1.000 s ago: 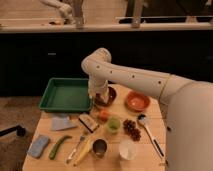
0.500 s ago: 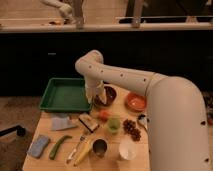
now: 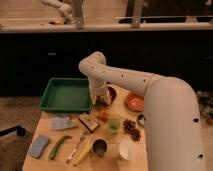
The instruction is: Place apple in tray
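Observation:
The apple (image 3: 103,116) is a small red-orange fruit that sits on the wooden table, in front of a dark bowl (image 3: 111,93). The green tray (image 3: 65,95) lies at the table's back left, and nothing shows inside it. My gripper (image 3: 100,96) hangs down from the white arm, just right of the tray's right rim. It is a little above and behind the apple and partly covers the dark bowl. The apple rests apart from the gripper.
An orange bowl (image 3: 135,102) is at the back right. Near the apple are a pale green round thing (image 3: 114,124), grapes (image 3: 132,128) and a brown box (image 3: 89,121). In front are a metal cup (image 3: 100,147), white cup (image 3: 127,149), banana (image 3: 83,151), green vegetable (image 3: 59,147), blue sponge (image 3: 39,146) and blue cloth (image 3: 60,123).
The arm has moved down, bringing the gripper closer to the table. The apple and the other things on the table have not moved.

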Available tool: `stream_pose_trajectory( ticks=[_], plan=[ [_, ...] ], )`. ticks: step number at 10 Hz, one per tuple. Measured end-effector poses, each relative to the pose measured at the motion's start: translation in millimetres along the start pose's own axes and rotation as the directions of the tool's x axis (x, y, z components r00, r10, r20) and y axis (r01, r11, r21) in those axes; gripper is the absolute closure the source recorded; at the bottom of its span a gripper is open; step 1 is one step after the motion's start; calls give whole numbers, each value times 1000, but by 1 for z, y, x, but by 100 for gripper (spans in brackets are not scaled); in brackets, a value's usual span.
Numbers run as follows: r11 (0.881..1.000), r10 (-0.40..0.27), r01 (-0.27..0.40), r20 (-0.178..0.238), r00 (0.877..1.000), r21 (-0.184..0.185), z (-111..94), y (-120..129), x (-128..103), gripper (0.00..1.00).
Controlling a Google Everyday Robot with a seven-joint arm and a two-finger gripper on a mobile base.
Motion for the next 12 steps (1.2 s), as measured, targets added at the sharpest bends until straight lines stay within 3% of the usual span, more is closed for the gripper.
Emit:
stream_pose_trajectory(
  ticks=[3,7,12],
  plan=[
    [999,44,-44,38,998,5,14,23,5,36],
    [999,42,-43,82,996,9,26,26,0,36],
    [999,-6,10,107,994,-38,39,19,-16,36]
  ],
)
